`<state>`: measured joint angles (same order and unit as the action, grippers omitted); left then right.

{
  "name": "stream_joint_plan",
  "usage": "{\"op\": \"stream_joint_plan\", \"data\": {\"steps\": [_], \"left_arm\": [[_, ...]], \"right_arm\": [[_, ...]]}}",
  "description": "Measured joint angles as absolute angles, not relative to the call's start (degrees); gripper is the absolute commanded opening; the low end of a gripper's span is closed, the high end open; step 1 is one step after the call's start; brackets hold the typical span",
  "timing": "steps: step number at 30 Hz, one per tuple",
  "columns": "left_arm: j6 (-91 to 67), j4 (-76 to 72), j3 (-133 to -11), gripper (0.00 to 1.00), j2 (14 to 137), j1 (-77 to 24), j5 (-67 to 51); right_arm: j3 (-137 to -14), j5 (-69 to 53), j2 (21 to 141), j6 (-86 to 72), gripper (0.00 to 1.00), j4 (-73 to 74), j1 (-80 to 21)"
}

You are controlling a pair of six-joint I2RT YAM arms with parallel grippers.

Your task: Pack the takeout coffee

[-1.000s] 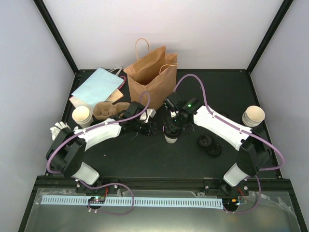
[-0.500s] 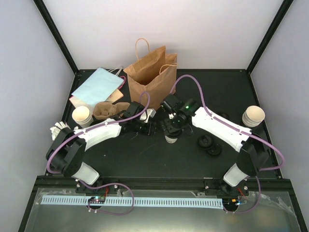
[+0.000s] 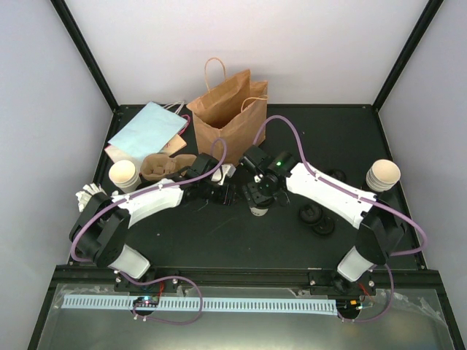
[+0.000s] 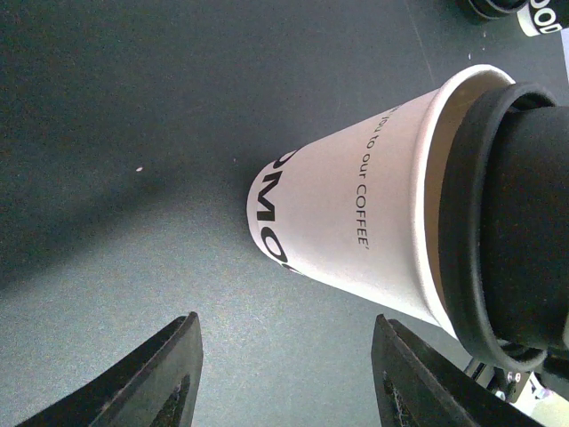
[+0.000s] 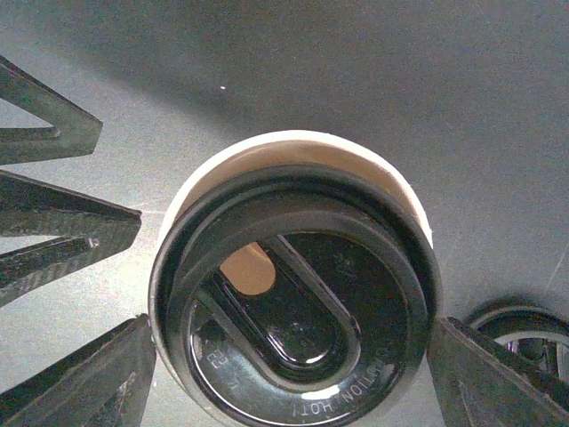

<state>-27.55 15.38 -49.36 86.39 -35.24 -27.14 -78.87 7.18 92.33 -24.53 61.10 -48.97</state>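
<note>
A white paper cup (image 4: 347,231) with black lettering stands on the dark table, in the top view (image 3: 257,210) just in front of the brown bag. A black lid (image 5: 293,294) is held just above its rim, with the drink hole showing cream inside. My right gripper (image 5: 292,325) hangs straight above it, closed on the lid, one finger against each side of it. My left gripper (image 4: 286,318) is open just left of the cup, which stands beyond its fingertips, not between them. In the top view the left gripper (image 3: 219,194) and right gripper (image 3: 257,195) nearly meet.
The brown paper bag (image 3: 230,117) stands open behind the cup. A pale-blue bag (image 3: 146,130) and a cardboard carrier (image 3: 164,166) lie back left. Cup stacks stand at left (image 3: 123,175) and right (image 3: 383,175). Loose black lids (image 3: 315,216) lie right of the cup.
The right arm has shifted slightly left over the cup and its jaws have widened a little. The left arm and the cup have stayed put.
</note>
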Motion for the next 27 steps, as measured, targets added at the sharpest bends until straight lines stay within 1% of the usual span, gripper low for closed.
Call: {"op": "stream_joint_plan", "data": {"steps": [7, 12, 18, 27], "left_arm": [[-27.53, 15.38, -49.36, 0.54, 86.39, -35.24, -27.14], [-27.51, 15.4, -49.36, 0.54, 86.39, -35.24, -27.14], [-27.49, 15.4, -49.36, 0.54, 86.39, -35.24, -27.14], [-27.49, 15.4, -49.36, 0.54, 86.39, -35.24, -27.11]], "right_arm": [[-78.85, 7.44, 93.01, -24.53, 0.81, 61.1, -49.21], [-78.85, 7.44, 93.03, -24.53, 0.81, 61.1, -49.21], [-78.85, 7.51, 93.14, -24.53, 0.83, 61.1, -49.21], [-78.85, 7.73, 93.91, -24.53, 0.8, 61.1, -49.21]]}}
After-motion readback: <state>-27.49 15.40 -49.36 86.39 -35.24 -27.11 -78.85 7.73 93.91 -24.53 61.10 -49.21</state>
